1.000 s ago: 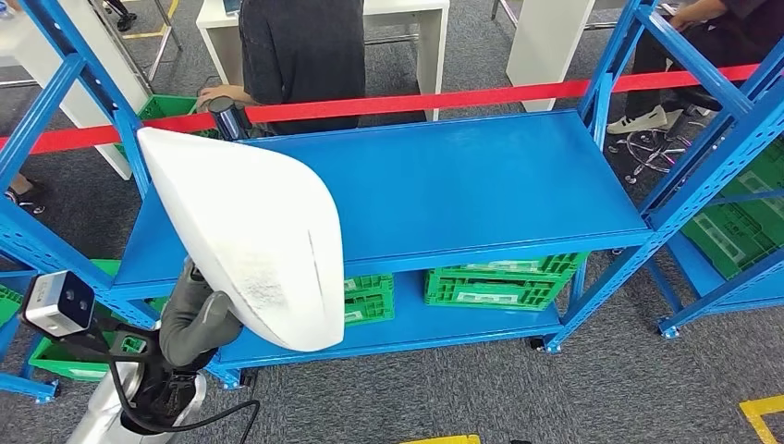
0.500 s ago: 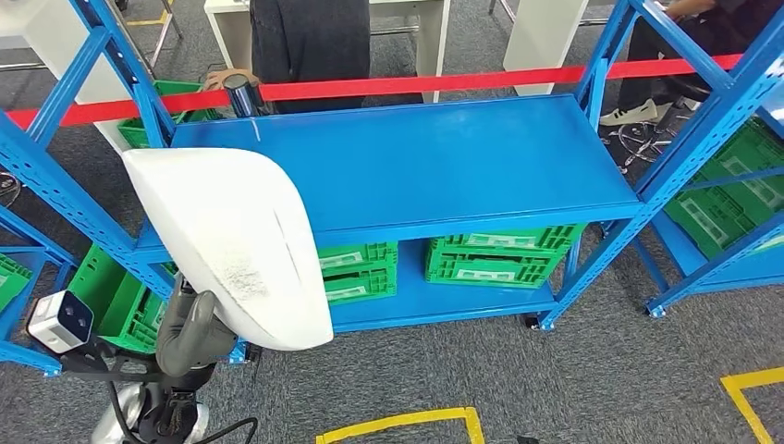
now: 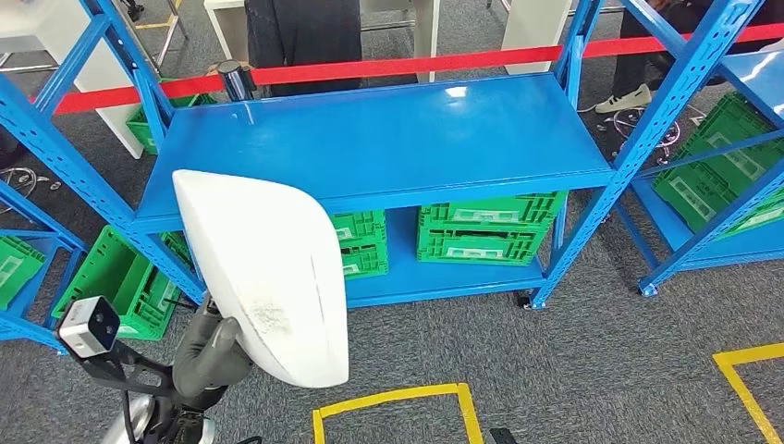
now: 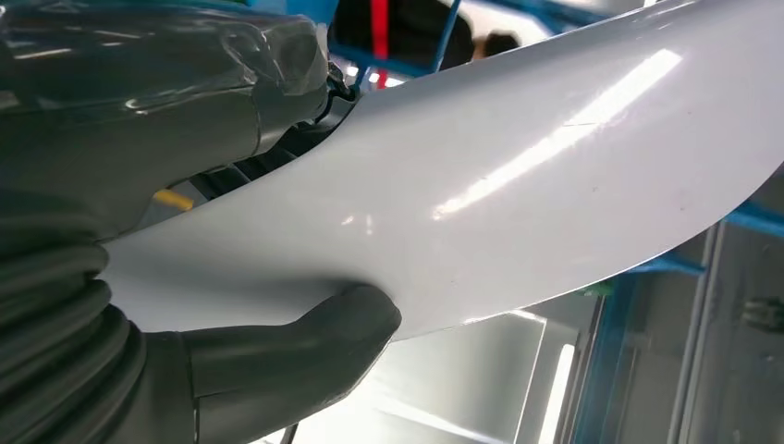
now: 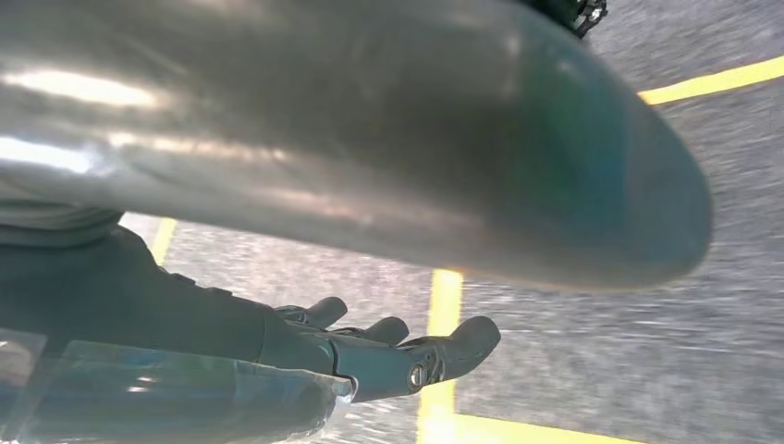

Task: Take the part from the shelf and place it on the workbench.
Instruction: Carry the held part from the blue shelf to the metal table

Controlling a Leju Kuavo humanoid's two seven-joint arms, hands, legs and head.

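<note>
**Humanoid holding white part in front of blue shelf**

Robot's left hand [image 3: 211,347] is gripping a large white part [image 3: 268,268], a smooth curved shell with a rough scuffed patch near its lower end, and is carrying it clear of the blue shelf [image 3: 388,148]. In the head view the part is standing almost on end at the near left, overlapping the shelf's near left edge and rising from the grey hand below it. In the left wrist view the thick grey thumb [image 4: 305,338] is pressing against one glossy face of the part [image 4: 518,176] while the darker fingers [image 4: 268,153] are wrapping over the opposite edge, so the shell is pinched between them.

The right hand [image 5: 388,351] is hanging over grey carpet, its fingers loosely spread and holding nothing, with yellow floor tape [image 5: 444,314] running beneath it.

Green crates [image 3: 481,231] are sitting on the shelf's lower level, and another green crate [image 3: 120,282] is standing on the floor at the near left of the frame. A red barrier tape [image 3: 407,65] is stretching across the far side of the shelf, where a person in dark clothing [image 3: 305,28] is standing. A second blue rack [image 3: 730,166] holding more green crates is standing at the right.
</note>
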